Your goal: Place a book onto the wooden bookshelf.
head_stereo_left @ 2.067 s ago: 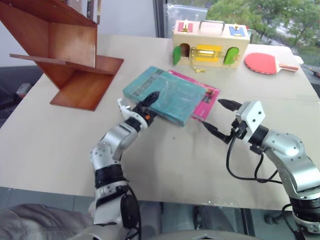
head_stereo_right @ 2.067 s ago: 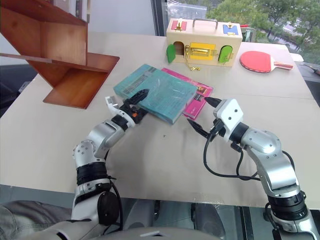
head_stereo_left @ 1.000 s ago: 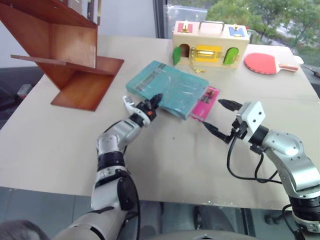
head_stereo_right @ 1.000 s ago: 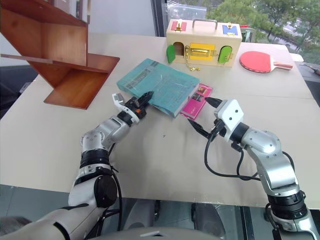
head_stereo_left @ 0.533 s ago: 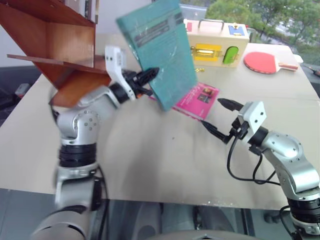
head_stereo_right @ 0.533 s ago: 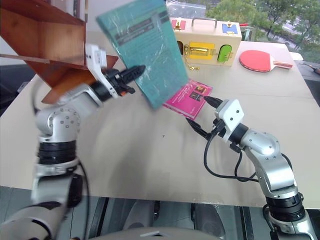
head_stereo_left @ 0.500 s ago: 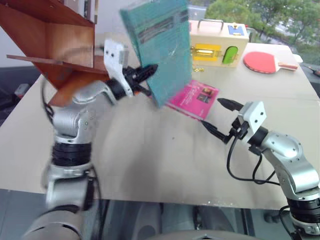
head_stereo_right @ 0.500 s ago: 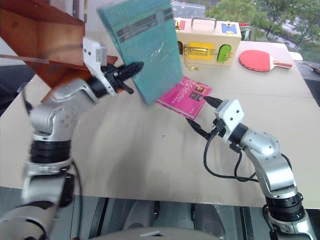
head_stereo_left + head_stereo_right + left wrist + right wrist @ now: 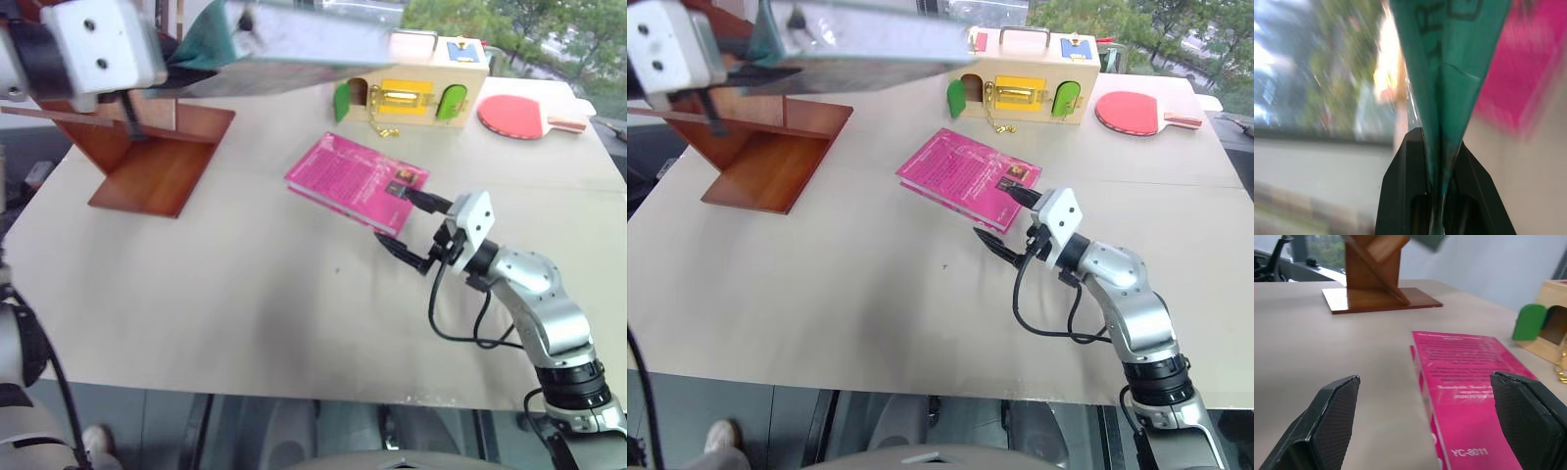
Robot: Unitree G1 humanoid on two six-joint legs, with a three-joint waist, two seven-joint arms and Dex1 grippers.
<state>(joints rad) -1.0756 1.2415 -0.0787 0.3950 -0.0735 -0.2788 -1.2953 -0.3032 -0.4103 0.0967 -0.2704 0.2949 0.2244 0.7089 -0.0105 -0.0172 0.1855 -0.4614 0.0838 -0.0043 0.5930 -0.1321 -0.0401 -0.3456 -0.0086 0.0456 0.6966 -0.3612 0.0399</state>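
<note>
Beige tabletop (image 9: pixel 245 294) by a window: the book (image 9: pixel 294 39), teal-covered, rides high above the table's far side, long axis roughly level, running away from the wooden bookshelf (image 9: pixel 147 147) just below its held end. The left gripper (image 9: pixel 1440 196), fingers pressed tight on the cover's edge, is the nearer arm. The right gripper (image 9: pixel 1425 426), spread wide and empty, hovers low just beside the pink book (image 9: pixel 353 181). Only the left wrist view shows the pinch itself.

Glossy teal cover on the book (image 9: pixel 1449 73); polished reddish-brown wood, the wooden bookshelf (image 9: pixel 147 166); glossy magenta cover, pink book (image 9: pixel 353 181); matt beige table (image 9: pixel 245 304); textured black pads, right gripper (image 9: pixel 1425 416).
</note>
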